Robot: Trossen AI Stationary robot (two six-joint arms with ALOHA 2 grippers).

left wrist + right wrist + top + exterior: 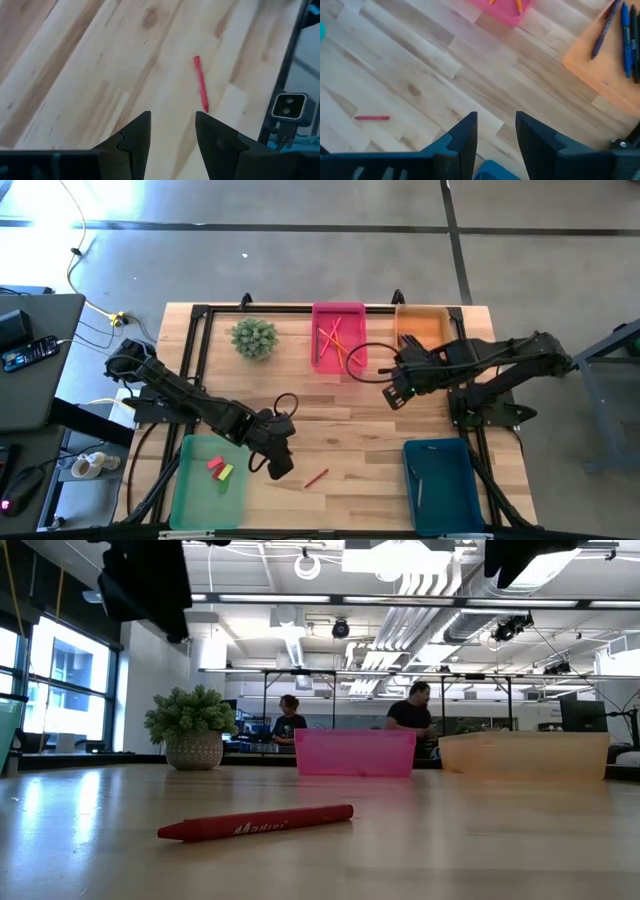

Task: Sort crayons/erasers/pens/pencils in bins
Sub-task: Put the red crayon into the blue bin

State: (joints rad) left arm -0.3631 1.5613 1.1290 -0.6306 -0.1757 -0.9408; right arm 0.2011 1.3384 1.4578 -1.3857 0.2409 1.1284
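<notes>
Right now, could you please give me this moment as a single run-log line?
left gripper: open, empty, beside red crayon | right gripper: open, empty, near orange bin | crayon: loose on table | green bin: erasers inside

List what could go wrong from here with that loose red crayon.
1. The red crayon lies flat on the bare table; the left gripper, empty with fingers apart, may slip off so thin a stick.
2. It is round and near the table's front edge, so a nudge could roll it off.
3. The green bin with erasers is nearest, so it could be dropped there wrongly.
</notes>
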